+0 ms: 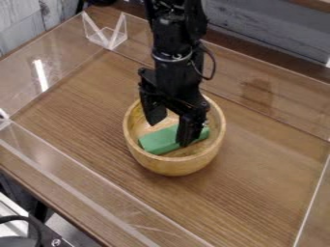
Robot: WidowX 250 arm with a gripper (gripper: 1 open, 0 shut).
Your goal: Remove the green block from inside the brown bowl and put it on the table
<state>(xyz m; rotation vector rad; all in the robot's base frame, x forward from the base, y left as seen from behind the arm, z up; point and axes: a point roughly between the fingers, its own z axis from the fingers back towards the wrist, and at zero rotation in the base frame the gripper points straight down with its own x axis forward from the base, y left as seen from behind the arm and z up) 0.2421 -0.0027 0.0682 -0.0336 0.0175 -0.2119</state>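
The green block (160,144) lies flat inside the brown bowl (149,160), which sits near the middle of the table (77,106). My gripper (173,123) points straight down into the bowl and is open. One of its black fingers (154,111) is behind the block and the other is in front of its right part, so the jaws straddle it. A part of the block near its right end is hidden by the front finger. I cannot tell whether the fingers touch the block.
Clear acrylic walls (39,159) run along the table's edges. A small clear acrylic piece (103,29) stands at the back left. Dark cables (19,232) hang below the front left corner.
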